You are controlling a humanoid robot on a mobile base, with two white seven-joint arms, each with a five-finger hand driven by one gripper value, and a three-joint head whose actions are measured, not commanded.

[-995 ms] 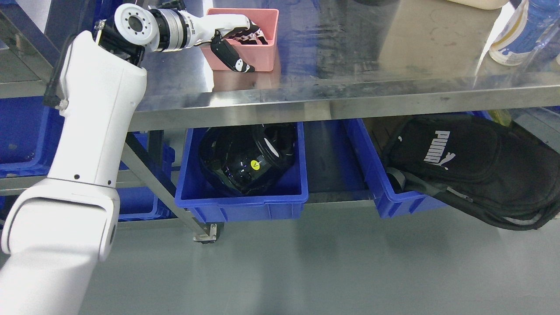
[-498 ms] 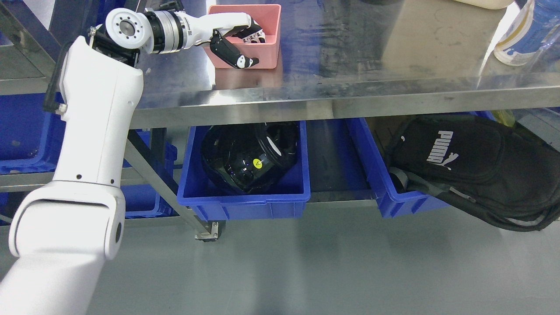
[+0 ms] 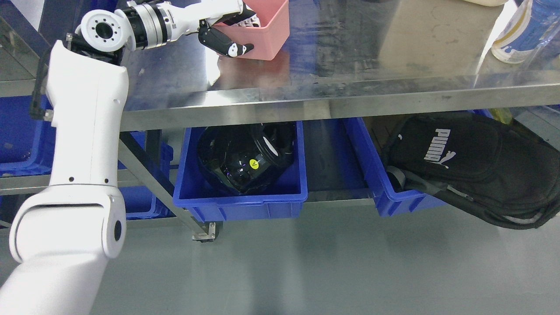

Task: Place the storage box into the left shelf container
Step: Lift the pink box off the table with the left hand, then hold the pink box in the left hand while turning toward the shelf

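A pink storage box (image 3: pixel 267 38) is at the top of the head view, tilted and lifted a little off the steel table (image 3: pixel 350 57). My left hand (image 3: pixel 229 30) is shut on its near wall, with fingers inside the box and the black thumb (image 3: pixel 223 43) outside. My left arm (image 3: pixel 83 144) rises along the left side. On the lower shelf stands a blue bin (image 3: pixel 240 201) holding a black helmet (image 3: pixel 245 157). More blue bins (image 3: pixel 19 131) sit at the far left. My right arm is out of view.
A second blue bin (image 3: pixel 385 192) at the right holds a black Puma bag (image 3: pixel 472 162). A blue-and-white bottle (image 3: pixel 520 30) stands at the table's far right. A slanted steel leg (image 3: pixel 162 197) with a caster stands by the helmet bin.
My left hand has lifted the pink box off the table, up and slightly right, tilting it. The camera view has shifted a little.
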